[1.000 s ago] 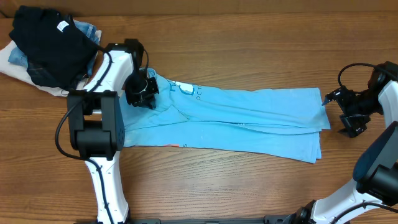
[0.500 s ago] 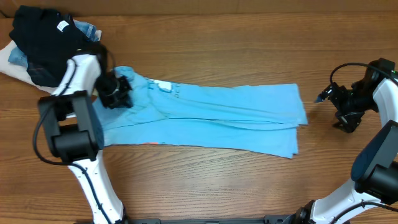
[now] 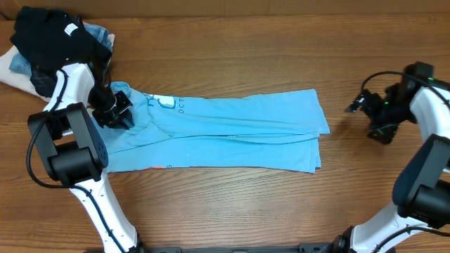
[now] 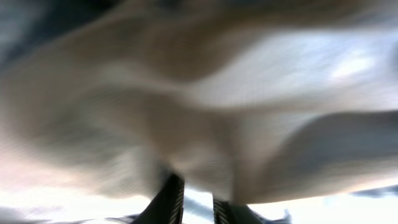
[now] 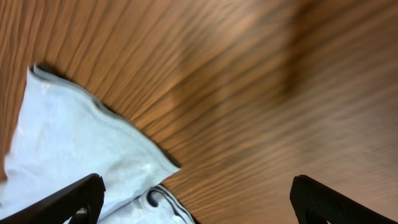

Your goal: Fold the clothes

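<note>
— Where is your shirt [image 3: 232, 133]?
— It lies on the table [image 3: 246, 42] as one long folded strip. The collar end is on your left arm's side, near the black garment [image 3: 53, 46].
— And your grippers?
— Your left gripper [image 3: 112, 111] is on the collar end. Its jaws are almost together with pale cloth between them, though the wrist view is blurred. Your right gripper [image 3: 371, 116] is wide open and empty, apart from the shirt's right edge.
</note>
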Available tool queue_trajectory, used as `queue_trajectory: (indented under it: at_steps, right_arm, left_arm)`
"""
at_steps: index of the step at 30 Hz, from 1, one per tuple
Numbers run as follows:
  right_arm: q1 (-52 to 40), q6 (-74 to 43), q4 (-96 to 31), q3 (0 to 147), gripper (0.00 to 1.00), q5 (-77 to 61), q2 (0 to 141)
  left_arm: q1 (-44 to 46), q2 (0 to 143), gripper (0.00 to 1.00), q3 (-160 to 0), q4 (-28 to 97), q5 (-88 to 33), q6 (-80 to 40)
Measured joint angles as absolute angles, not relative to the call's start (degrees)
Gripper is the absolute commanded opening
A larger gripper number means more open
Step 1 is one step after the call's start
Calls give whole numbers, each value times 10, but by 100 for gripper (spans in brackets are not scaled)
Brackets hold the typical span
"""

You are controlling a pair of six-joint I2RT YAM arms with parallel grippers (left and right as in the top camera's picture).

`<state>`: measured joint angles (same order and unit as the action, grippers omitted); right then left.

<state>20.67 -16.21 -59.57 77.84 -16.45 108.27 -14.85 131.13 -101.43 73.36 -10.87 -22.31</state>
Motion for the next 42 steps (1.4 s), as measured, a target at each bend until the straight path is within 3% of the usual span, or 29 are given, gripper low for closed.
queue_trajectory:
  at_steps: [2,7,8,10,11,18,42]
  right_arm:
    - [192,-153,-591,773,100,-168,1083]
    - [171,-143,-576,771,100,-177,1083]
    - [169,-142,-575,771,100,-178,1083]
    - [168,-136,-575,771,100,-178,1083]
    - [168,-132,-574,771,100,-179,1083]
    - [168,-102,-550,750,100,-218,1083]
    - [133,-77,-477,635,100,-301,1068]
  left_arm:
    - [-150,1312,22,-1026,753,-99,-223]
    - [-152,1292,38,-1047,772,-86,-217]
    - [-151,1281,48,-1047,777,-84,-214]
    - [-150,1257,90,-1047,785,-83,-205]
    - [-150,1244,100,-1048,789,-83,-203]
    - [-150,1184,100,-1058,816,-105,-182]
    - [-146,1184,100,-1059,852,-114,-178]
